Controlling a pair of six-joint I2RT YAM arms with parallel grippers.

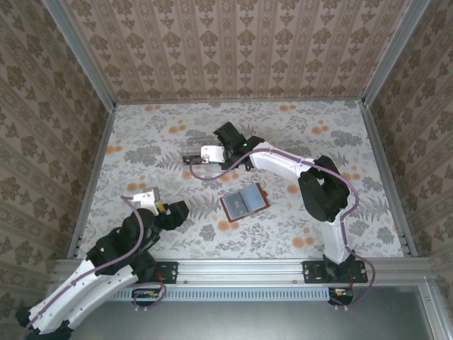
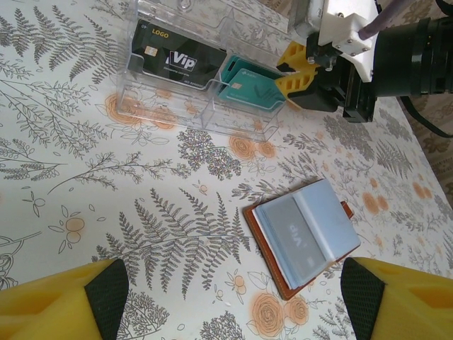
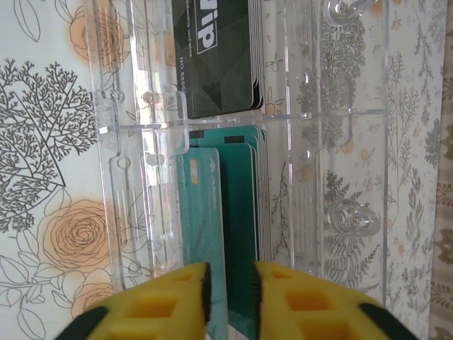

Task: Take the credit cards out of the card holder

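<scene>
Card holder lying open and alone on bare desk, free room on every side, clear tray well apart beyond it, its walls and divider hemming the teal cards, right fingers crowding that end

The card holder lies open on the floral table, its blue-grey lining facing up. Beyond the card holder and to its left, the right gripper sits over a clear tray, with its arm arching back past the card holder's right side. The left gripper is near the card holder's left edge, about level with it and not touching.
</scene>
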